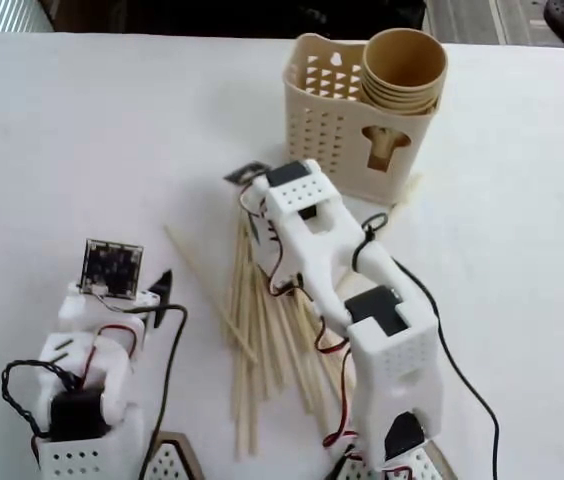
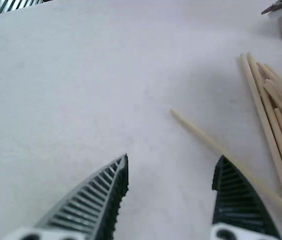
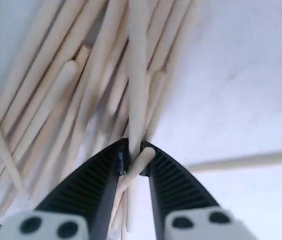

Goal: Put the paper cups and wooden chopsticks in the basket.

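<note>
Wooden chopstick (image 3: 140,161) pinched in right claw (image 3: 133,152), atop uncountable pile (image 3: 71,85). Left claw (image 2: 171,172) wide open, empty, beside one stray stick (image 2: 206,142). One basket (image 1: 327,125), stacked cups (image 1: 404,65).

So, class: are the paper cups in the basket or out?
In: the stacked paper cups stand upright inside the basket, rims above its wall.

One basket (image 1: 322,140), one nested stack of several paper cups (image 1: 404,65), and well over a dozen wooden chopsticks (image 1: 262,340).
</note>
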Motion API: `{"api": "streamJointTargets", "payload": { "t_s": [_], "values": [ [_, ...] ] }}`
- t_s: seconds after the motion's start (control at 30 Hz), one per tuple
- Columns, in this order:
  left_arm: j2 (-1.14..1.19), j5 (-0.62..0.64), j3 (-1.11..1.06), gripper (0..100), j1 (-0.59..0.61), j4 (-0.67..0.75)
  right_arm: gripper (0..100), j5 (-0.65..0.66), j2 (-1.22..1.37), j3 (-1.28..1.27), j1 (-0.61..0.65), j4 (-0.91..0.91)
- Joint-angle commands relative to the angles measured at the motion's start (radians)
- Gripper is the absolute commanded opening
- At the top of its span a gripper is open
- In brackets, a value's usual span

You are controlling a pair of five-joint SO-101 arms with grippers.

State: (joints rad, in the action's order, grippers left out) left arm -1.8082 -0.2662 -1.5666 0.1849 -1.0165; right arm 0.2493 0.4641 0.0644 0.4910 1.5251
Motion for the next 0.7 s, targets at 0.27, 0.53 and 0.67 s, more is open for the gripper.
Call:
{"api": "streamJointTargets", "payload": {
  "t_s": [0.27,0.53,0.67],
  "values": [
    [-0.013,0.008,0.003,27,0.015,-0.002,1.9,0.055,-0.286,0.117,0.002,0.136],
    [-0.013,0.008,0.003,27,0.015,-0.002,1.9,0.052,-0.518,0.140,-0.005,0.067],
    [-0.013,0.008,0.003,27,0.015,-0.002,1.9,-0.014,-0.585,0.201,-0.005,-0.021]
  ]
}}
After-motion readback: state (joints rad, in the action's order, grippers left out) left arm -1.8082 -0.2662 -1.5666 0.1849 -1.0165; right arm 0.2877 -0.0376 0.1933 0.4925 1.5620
